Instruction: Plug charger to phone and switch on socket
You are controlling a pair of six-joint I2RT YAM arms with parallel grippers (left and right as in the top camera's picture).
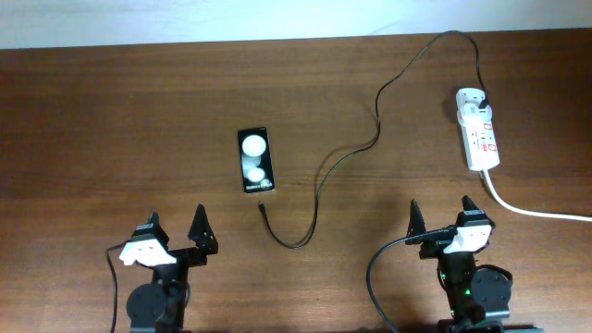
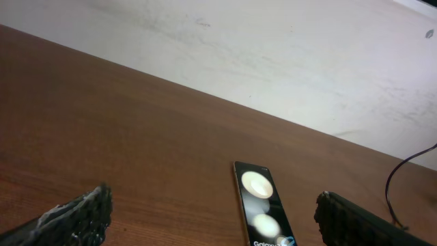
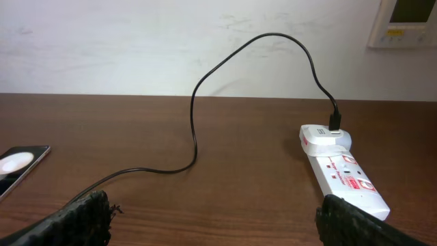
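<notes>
The black phone (image 1: 255,160) lies flat mid-table, screen up, with two round white discs on it; it also shows in the left wrist view (image 2: 259,208) and at the left edge of the right wrist view (image 3: 17,166). The thin black charger cable (image 1: 375,139) runs from its plug (image 1: 482,100) in the white socket strip (image 1: 479,129) in a loop to its connector tip (image 1: 263,208), which lies just below the phone, apart from it. The strip and cable show in the right wrist view (image 3: 341,167). My left gripper (image 1: 176,229) and right gripper (image 1: 442,215) are open and empty near the front edge.
The strip's thick white cord (image 1: 536,211) runs off the right edge of the brown wooden table (image 1: 111,120). A white wall (image 2: 273,55) stands behind the table. A wall panel (image 3: 406,20) hangs at the upper right in the right wrist view.
</notes>
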